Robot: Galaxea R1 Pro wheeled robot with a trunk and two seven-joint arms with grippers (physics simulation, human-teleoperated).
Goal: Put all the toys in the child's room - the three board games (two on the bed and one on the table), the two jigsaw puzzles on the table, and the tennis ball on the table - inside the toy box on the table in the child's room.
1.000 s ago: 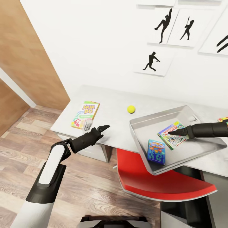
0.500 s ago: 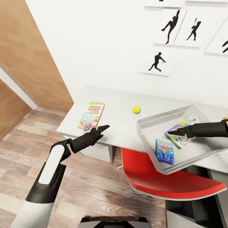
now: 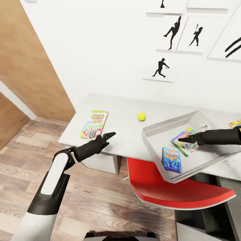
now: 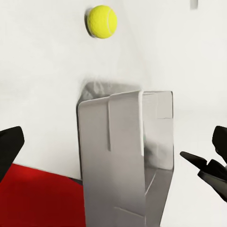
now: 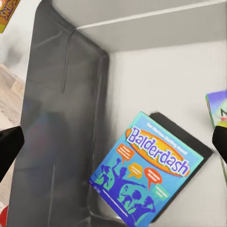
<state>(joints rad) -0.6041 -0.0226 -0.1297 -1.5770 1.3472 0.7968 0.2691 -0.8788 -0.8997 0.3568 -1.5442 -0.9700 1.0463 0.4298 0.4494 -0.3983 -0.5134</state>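
Head view: the left gripper (image 3: 100, 135) hangs open beside the Skip-Bo box (image 3: 94, 124); the right gripper (image 3: 187, 139) hangs open over the toy box (image 3: 157, 131).

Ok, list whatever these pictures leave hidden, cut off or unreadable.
- Second boxed game in the light grey toy box, head view: the right tool covers part of its lid.
- Colourful flat item, head view: cut by the right edge.
- Blue Balderdash game box, right wrist view: small print too tiny.
- Left tool, head view: hides the yellow Skip-Bo box's near end.
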